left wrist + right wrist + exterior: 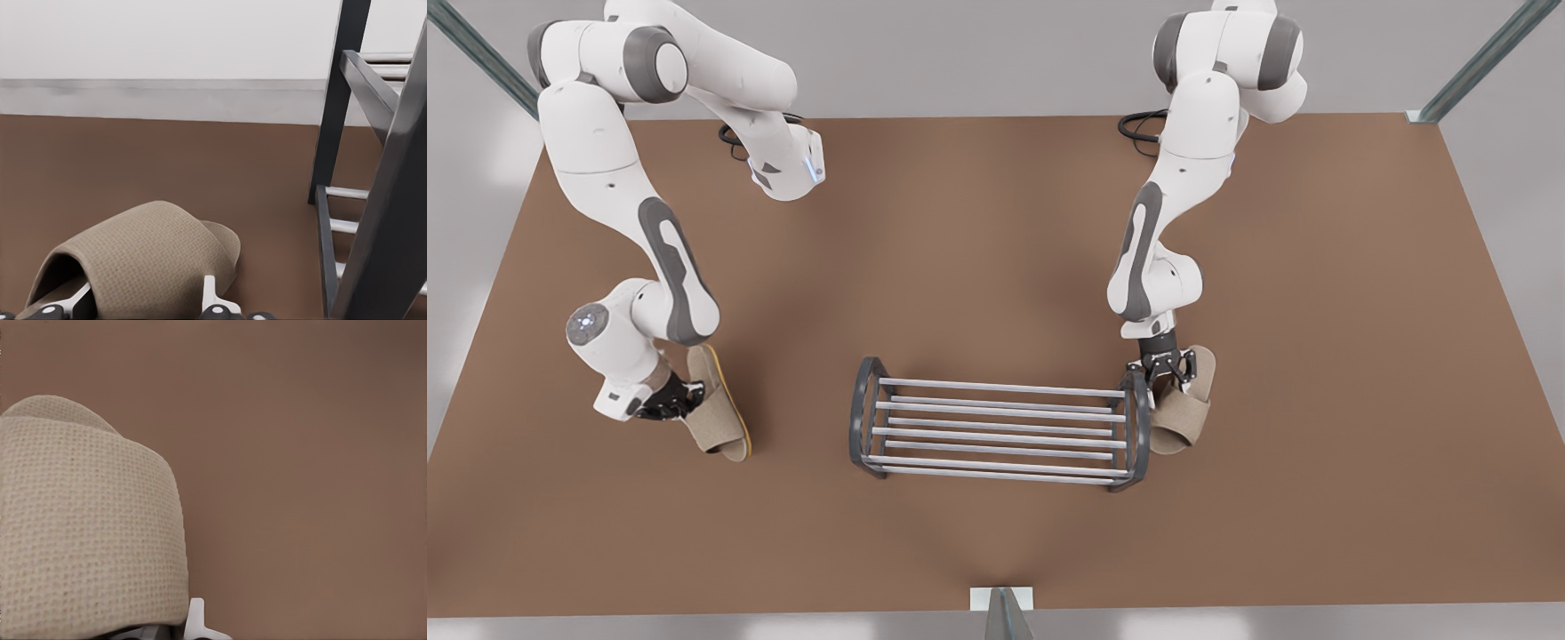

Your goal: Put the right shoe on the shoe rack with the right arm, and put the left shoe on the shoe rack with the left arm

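Rack [996,431] sits mid-desk [996,222], bars bare. Left gripper [1163,372] on the front view's right, fingers [212,293] clamped across the left shoe's [1183,409] strap, just beside the rack's end frame. Right gripper [671,400], fingers [195,620] pinching the right shoe [716,418], tilted on edge, well apart from the rack.

Brown table [996,222], grey metal frame posts [1485,60]
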